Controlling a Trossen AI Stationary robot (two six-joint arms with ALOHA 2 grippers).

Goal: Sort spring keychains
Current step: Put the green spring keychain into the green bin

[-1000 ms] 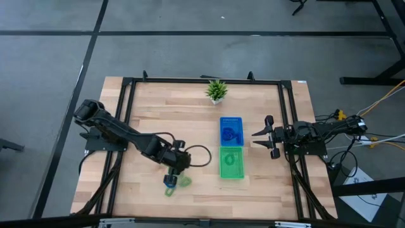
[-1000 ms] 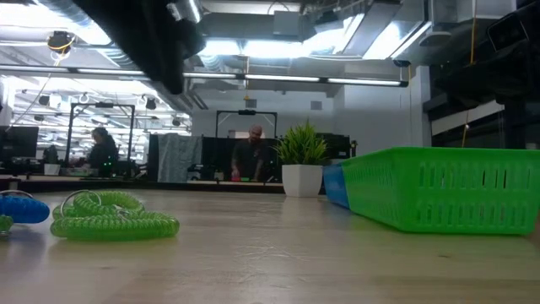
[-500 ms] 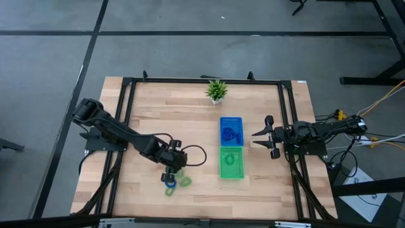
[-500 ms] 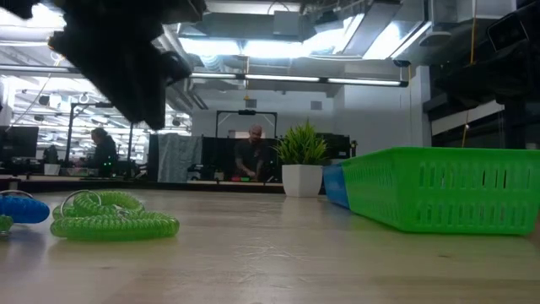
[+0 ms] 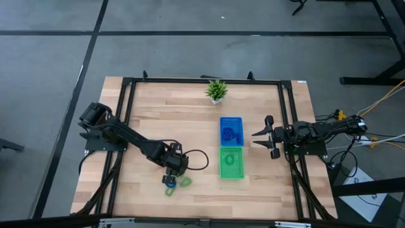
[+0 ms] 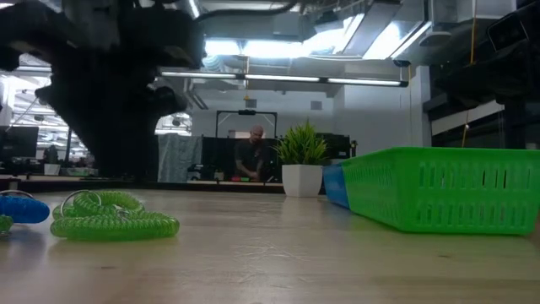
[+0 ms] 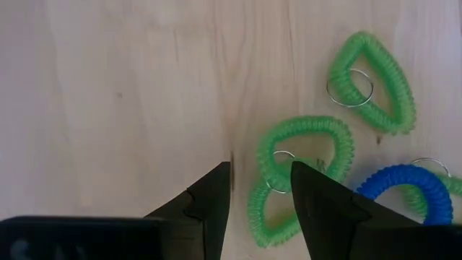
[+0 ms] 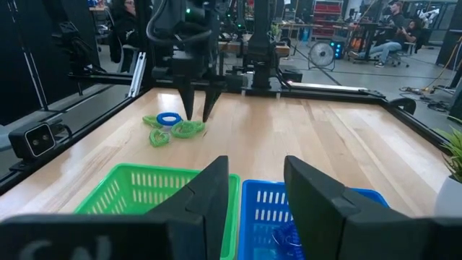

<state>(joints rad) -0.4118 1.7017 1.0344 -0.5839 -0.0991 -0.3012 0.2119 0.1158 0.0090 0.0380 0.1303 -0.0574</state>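
Several spring keychains lie flat in a loose cluster on the wood near the table's front, left of centre. They are green coils point(image 7: 307, 148) point(image 7: 372, 83) point(image 7: 268, 211) and a blue one point(image 7: 404, 189). The low view shows them as a green heap point(image 6: 114, 221) beside the blue one point(image 6: 21, 209). My left gripper point(image 5: 172, 172) point(image 7: 260, 177) point(image 8: 197, 108) is open, pointing steeply down just over the cluster. Its fingers stand on either side of a green coil's edge. My right gripper point(image 5: 264, 135) point(image 8: 256, 180) waits open at the table's right side.
A blue tray point(image 5: 231, 130) holding blue coils and a green tray point(image 5: 231, 163) holding a green coil sit side by side right of centre. A small potted plant point(image 5: 216, 90) stands at the far edge. Bare wood lies around the cluster.
My left gripper has come down toward the keychain cluster, tipping a little steeper, with its fingers still open. The keychains lie where they were.
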